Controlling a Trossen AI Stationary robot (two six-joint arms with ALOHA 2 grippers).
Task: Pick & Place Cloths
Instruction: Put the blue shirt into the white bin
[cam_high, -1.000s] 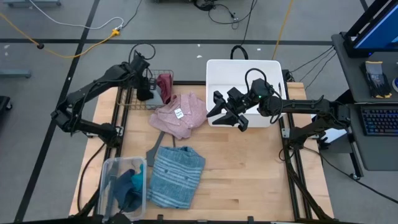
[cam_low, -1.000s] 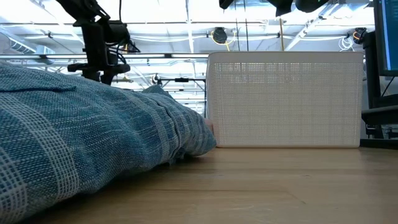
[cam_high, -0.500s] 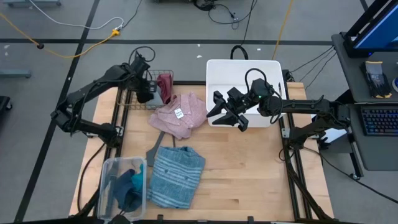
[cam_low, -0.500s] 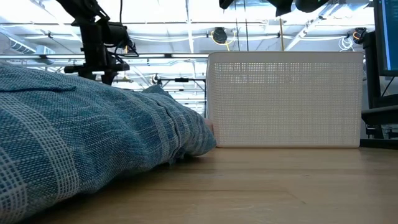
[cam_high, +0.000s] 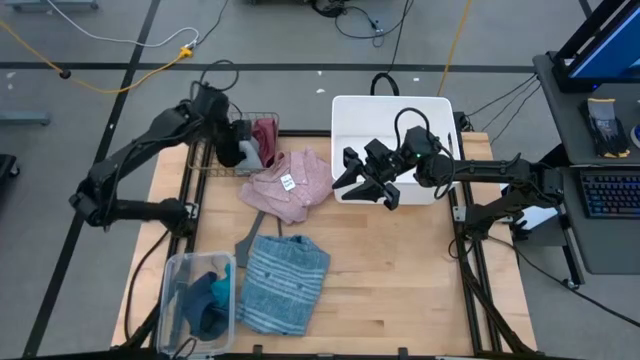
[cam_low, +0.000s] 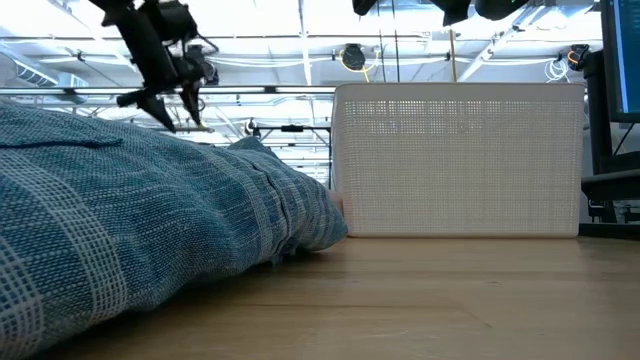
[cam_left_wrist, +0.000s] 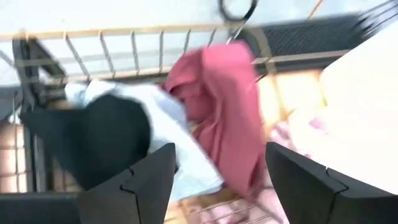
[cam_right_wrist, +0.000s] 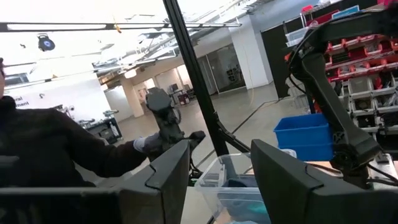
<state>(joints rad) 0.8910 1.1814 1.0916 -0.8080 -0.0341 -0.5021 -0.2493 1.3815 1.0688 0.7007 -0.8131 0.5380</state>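
Note:
A wire basket (cam_high: 232, 150) at the table's far left holds a maroon cloth (cam_left_wrist: 217, 106), a black cloth (cam_left_wrist: 93, 143) and a pale grey cloth (cam_left_wrist: 168, 124). My left gripper (cam_high: 235, 131) hovers open just above them, tipped, touching nothing (cam_left_wrist: 217, 180) (cam_low: 165, 103). The pink shirt (cam_high: 290, 185) with its white tag (cam_high: 287, 182) lies flat beside the wire basket. The blue striped cloth (cam_high: 285, 283) lies near the table's near edge (cam_low: 150, 220). Teal and dark blue pieces (cam_high: 205, 298) sit in a clear bin. My right gripper (cam_high: 362, 182) waits open over the white basket's left rim (cam_right_wrist: 221, 186).
The white basket (cam_high: 425, 125) stands at the far right of the table (cam_low: 460, 160). The clear bin (cam_high: 172, 290) sits at the near left corner. A grey hanger (cam_high: 247, 238) lies between the pink shirt and the striped cloth. A person's dark sleeve (cam_right_wrist: 62, 155) shows beyond the table.
My left gripper has risen a little above the wire basket and tipped over to a slant, opening wider. The left arm's elbow has swung outward to the left. The cloths and my right arm have kept still.

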